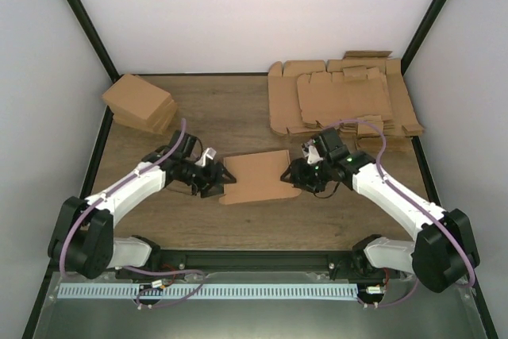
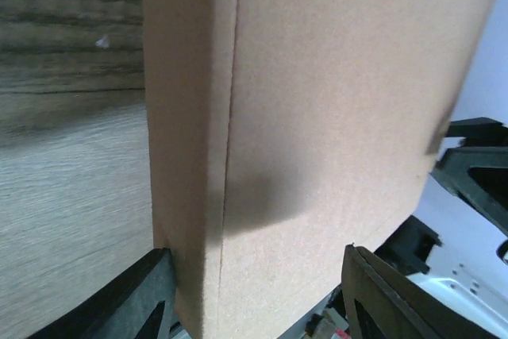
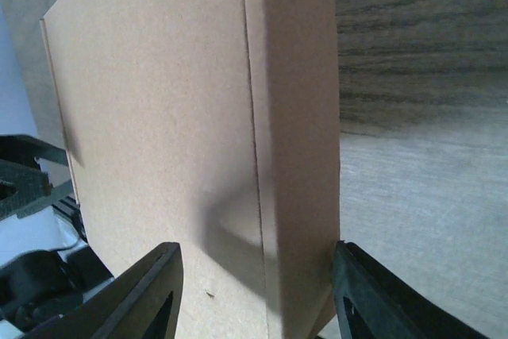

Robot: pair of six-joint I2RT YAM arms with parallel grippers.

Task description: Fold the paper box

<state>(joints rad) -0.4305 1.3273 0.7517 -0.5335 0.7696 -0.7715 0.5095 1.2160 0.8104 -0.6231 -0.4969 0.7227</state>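
Overhead, the plain brown, matte cardboard paper box [image 1: 255, 176] lies mid-way on the wood-grain table [image 1: 238, 117], with my left gripper [image 1: 213, 180] and right gripper [image 1: 295, 172] at its two ends. Closer, my left wrist view adds a sharp crease and a fibrous surface, my black fingers [image 2: 139, 307] parted astride the box end. My right wrist view shows the same, and neither pair pinches the box.
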